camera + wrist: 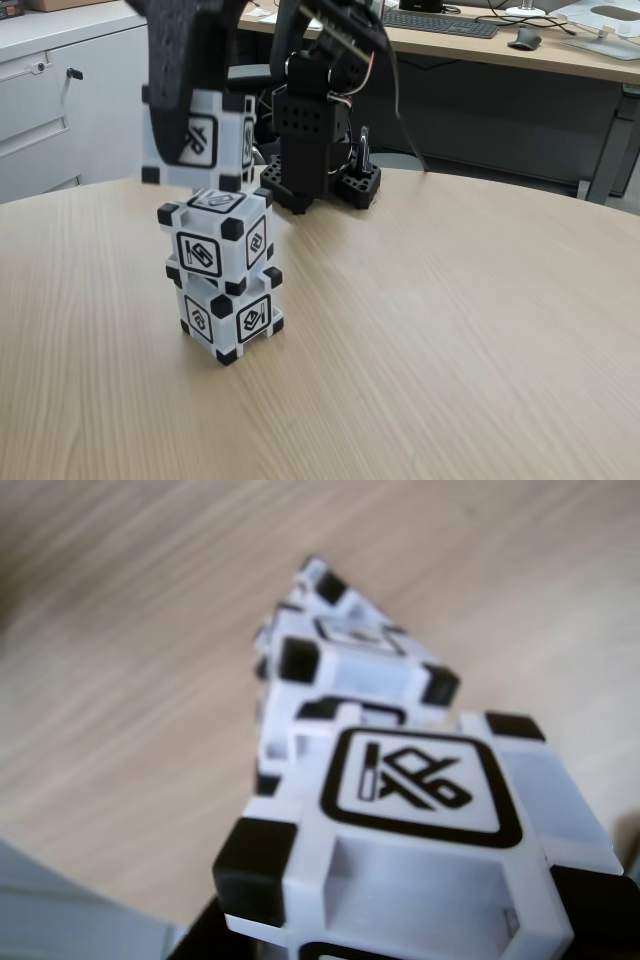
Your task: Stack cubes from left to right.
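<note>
**Third cube hangs above the two-cube stack**

The black pincer (195, 125) is clamped on a white cube (205, 140) with black corner blocks, holding it in the air just over the stack, blurred in the fixed view. Below, the middle cube (217, 240) sits slightly turned on the bottom cube (232, 318), which rests on the wooden surface (450, 320). The wrist view shows the held cube (420, 850) close up, with the stack behind it.
</note>
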Controlling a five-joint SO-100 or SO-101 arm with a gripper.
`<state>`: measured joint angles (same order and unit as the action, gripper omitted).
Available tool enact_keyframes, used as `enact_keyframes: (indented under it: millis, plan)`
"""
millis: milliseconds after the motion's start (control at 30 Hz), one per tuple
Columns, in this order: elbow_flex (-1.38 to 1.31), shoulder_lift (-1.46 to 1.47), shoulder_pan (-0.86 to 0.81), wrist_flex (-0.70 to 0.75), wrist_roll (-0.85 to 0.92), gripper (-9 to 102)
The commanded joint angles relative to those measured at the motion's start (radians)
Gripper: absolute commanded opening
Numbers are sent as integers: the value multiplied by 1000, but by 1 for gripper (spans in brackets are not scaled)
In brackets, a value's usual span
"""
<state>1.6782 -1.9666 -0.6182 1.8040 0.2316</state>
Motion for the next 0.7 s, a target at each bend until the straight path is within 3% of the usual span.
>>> enact_keyframes:
  millis: [0,267,533,667]
  plan:
    - [-31,23,-6,-6,-9,0]
    - [-31,101,-6,2,11,0]
    - [-31,92,-6,5,83,29]
    - [-31,89,-6,5,104,31]
